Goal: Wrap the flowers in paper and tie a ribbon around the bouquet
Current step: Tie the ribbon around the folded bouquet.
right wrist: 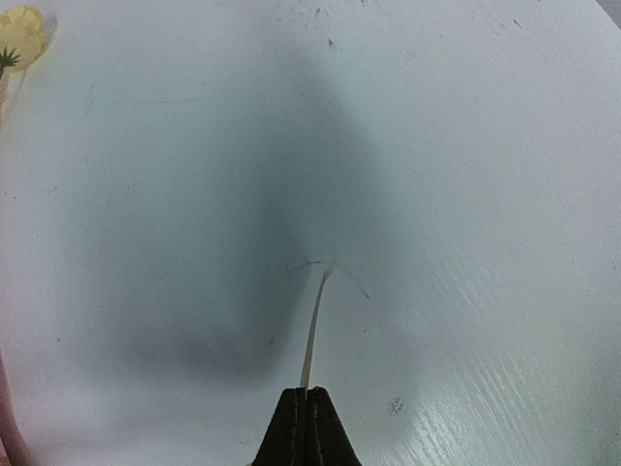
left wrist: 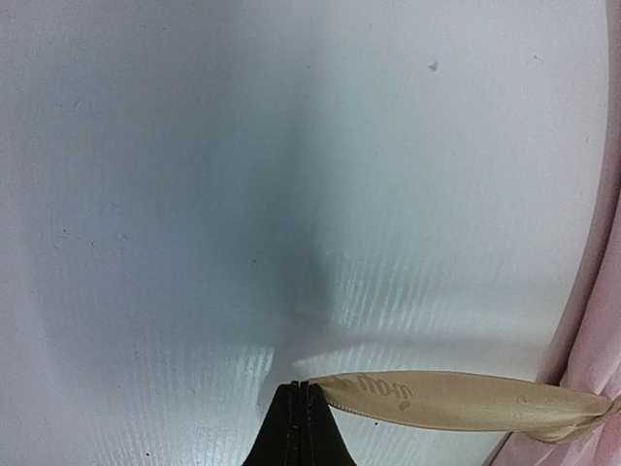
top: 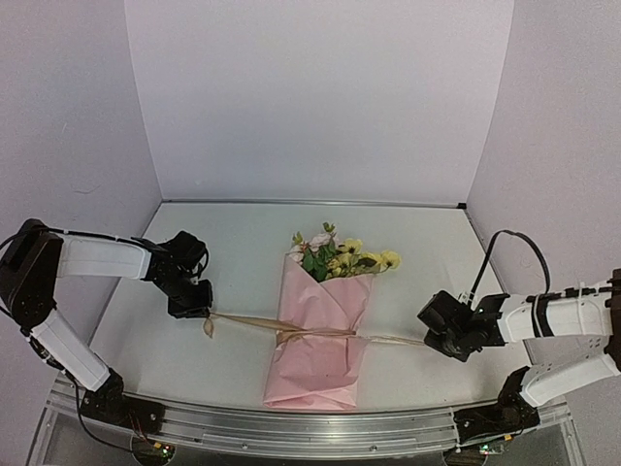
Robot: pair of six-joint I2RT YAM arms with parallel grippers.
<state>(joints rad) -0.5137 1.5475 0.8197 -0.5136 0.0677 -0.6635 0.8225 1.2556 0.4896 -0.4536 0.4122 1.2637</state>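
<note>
I am looking down on the bouquet (top: 322,301) lying in the middle of the table (top: 223,243), its flowers (top: 342,258) poking out of the far end of the pink paper (top: 312,374) cone. The ribbon (top: 247,322) is crossing the cone's waist and stretching out both ways. My left gripper (top: 194,311) is pinching one end and my right gripper (top: 434,340) the other, each standing well apart from the paper.
</note>
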